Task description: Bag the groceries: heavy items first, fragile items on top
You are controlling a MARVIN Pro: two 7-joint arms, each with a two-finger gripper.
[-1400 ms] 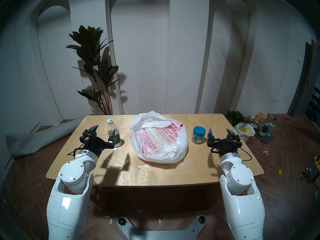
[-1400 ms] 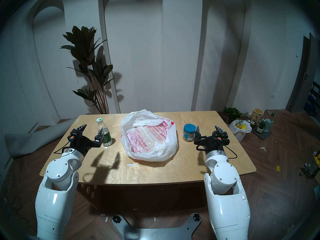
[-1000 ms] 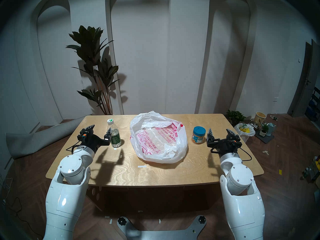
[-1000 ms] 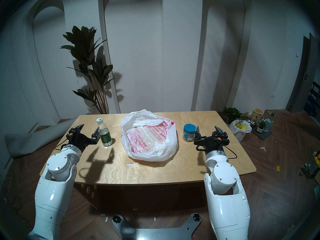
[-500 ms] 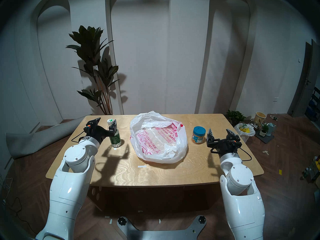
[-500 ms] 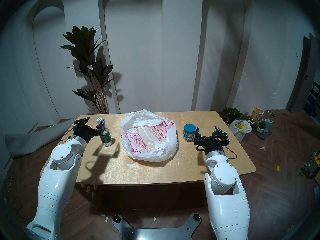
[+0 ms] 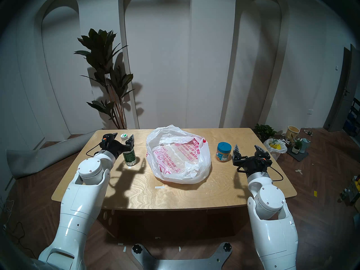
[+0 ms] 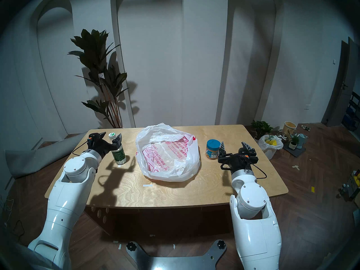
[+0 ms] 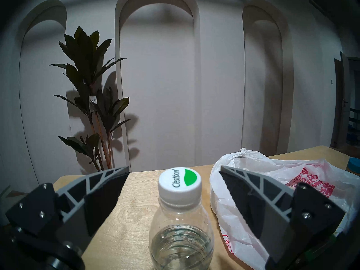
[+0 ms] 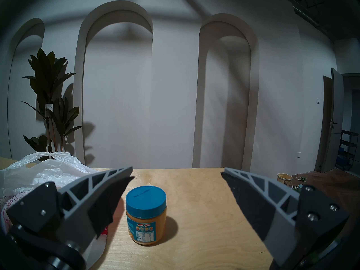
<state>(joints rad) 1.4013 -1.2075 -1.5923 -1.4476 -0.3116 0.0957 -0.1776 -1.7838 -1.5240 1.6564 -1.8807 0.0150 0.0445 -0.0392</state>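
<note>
A clear water bottle (image 7: 129,153) with a green label and a white-green cap stands upright at the table's left. It also shows in the left wrist view (image 9: 180,215). My left gripper (image 7: 124,136) is open, with one finger on each side of the bottle's cap and neck, not touching it (image 9: 174,168). The large white bag (image 7: 178,156) with red-pink print lies open mid-table. A tan jar (image 7: 223,152) with a blue lid stands to the bag's right. My right gripper (image 7: 246,146) is open and empty. The jar (image 10: 146,219) sits ahead of it, slightly left.
The wooden table (image 7: 175,195) carries a small white tape strip (image 7: 159,187) near the front. A tall plant (image 7: 105,69) stands behind the left corner, and a rolled grey mat (image 7: 39,156) lies left. A small white bag with yellow lumps (image 7: 275,145) and pots sit on the floor right.
My left gripper has moved forward and rightward from beside the bottle's near side, so its open fingers now straddle the bottle's top. The right arm, jar and bag have not moved.
</note>
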